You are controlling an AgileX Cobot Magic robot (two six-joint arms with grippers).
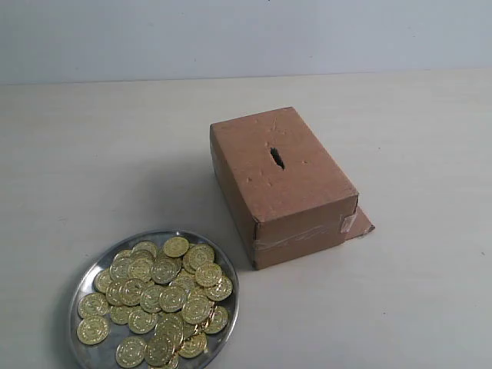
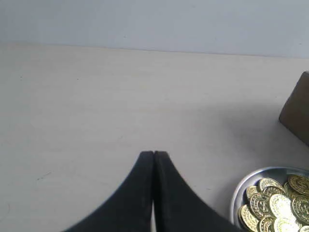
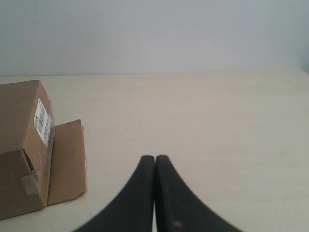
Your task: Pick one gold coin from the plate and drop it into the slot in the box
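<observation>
Dozens of gold coins (image 1: 157, 296) are heaped in the plate (image 1: 100, 263), which sits at the near left of the table (image 1: 92, 154). Its near rim is cut off by the edge of the exterior view. The coins overlap in a loose pile towards the plate's right side, and a strip of bare silver shows along the left and far rim.

Over to the box (image 1: 304, 188). It stands just right of the plate and a little farther back, apart from it, with a narrow lane of tabletop between the rim and the box's near-left corner. The slot (image 1: 277, 157) is a dark ragged slit in the middle of the top face, facing up and uncovered. Clear tape (image 1: 300, 237) wraps the near end, and a loose flap (image 1: 360, 224) lies flat on the table at the near-right base.

Bare tabletop runs wide to the left of the box, to its right, and back to the wall (image 1: 231, 34).

Left gripper (image 2: 153, 154): black fingers pressed together, nothing between them, above bare table with the plate's rim and one box corner off to one side. Right gripper (image 3: 155, 157): fingers likewise pressed tight and holding nothing, above bare table, with the box's white-labelled end (image 3: 42, 121) and the flap nearby.
</observation>
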